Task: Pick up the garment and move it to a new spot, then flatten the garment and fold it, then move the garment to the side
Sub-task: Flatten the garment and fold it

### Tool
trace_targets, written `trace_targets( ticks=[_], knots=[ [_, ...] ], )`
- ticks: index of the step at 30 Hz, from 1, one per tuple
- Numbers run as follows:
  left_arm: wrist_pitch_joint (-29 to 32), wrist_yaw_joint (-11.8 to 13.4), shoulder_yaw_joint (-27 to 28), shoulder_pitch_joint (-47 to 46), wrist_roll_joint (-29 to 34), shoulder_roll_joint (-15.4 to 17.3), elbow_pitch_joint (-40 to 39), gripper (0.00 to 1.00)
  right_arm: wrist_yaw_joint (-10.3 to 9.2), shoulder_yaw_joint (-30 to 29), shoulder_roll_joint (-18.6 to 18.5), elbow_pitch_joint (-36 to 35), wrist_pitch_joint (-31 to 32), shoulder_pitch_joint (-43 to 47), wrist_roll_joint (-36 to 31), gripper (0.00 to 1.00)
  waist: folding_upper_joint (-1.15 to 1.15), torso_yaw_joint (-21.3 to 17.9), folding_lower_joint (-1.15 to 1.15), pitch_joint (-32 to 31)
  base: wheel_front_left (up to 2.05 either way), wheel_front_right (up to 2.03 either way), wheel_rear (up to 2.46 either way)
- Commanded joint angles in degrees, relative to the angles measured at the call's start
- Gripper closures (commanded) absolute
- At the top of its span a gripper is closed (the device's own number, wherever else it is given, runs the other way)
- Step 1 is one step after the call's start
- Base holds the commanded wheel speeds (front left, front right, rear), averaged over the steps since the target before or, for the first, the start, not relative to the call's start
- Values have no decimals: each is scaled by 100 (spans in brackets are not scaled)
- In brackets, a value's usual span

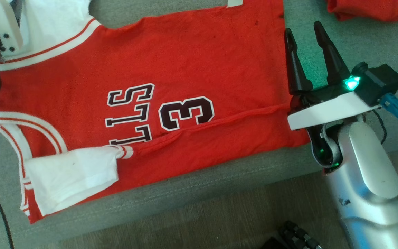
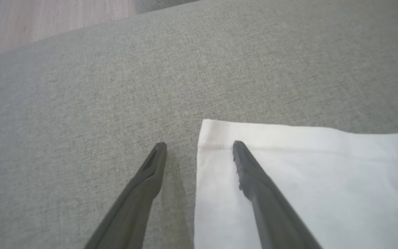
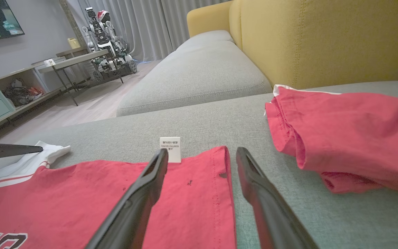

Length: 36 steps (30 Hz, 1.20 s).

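**Right tool** (image 3: 201, 151): both dark fingers stood well apart, holding nothing. In the right wrist view they straddled the hemmed side edge of the red jersey (image 1: 185, 69), one finger above the red cloth and the other above the grey cushion (image 1: 185, 193). Whether either finger touched the cloth could not be told. In the head view this tool lay just beside the jersey's right-hand edge.

**Left tool** (image 2: 199, 144): its fingers were likewise spread and empty. In the left wrist view one lay over the corner of a white sleeve (image 2: 306, 180) and the other over bare grey fabric, with the sleeve's edge between them.

**Jersey**: it lay spread across the cushion, printed side up, showing a black numeral 3 (image 1: 187, 113) outlined in white and black lettering beside it. A raised crease (image 1: 240, 116) ran from the numeral to the right-hand edge. The near sleeve (image 1: 71, 176) lay folded in over the red body. A white care label (image 3: 170, 149) stuck out at the far edge.

**Surroundings**: a second red garment (image 3: 351, 138) sat crumpled on the cushion, apart from the jersey, beyond the right tool. A yellow backrest (image 3: 323, 34) rose behind it. Wooden floor (image 1: 219, 224) lay along the cushion's near edge.
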Motion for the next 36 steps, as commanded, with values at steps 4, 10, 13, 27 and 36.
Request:
trace_targets(
  ticks=[4, 10, 13, 27, 36],
  knots=[
    [-177, 11, 39, -413, 34, 318, 43, 0, -1, 94, 56, -258, -36, -83, -18, 0, 0, -45, -1, 83, 0, 0, 0],
    [-136, 9, -88, -533, -93, 146, 304, 78, -1, 48, 56, -247, -36, -56, -59, 0, 0, -12, -1, 103, 0, 0, 0],
    [-96, 8, -220, -516, -309, 26, 276, 100, -1, 9, 56, -199, -36, -75, -106, 0, 0, 56, -1, 66, 0, 0, 0],
    [-1082, 7, -872, -331, -1021, -209, -459, 100, -1, -102, -149, 669, 839, -1133, -105, 0, 0, 687, -1, -164, 0, 0, 0],
    [-1634, 7, -1332, -73, -1378, -404, -866, 100, -1, -171, -850, 1957, 1925, -1888, 92, 0, 0, 1171, -1, -298, 0, 0, 0]
  ],
)
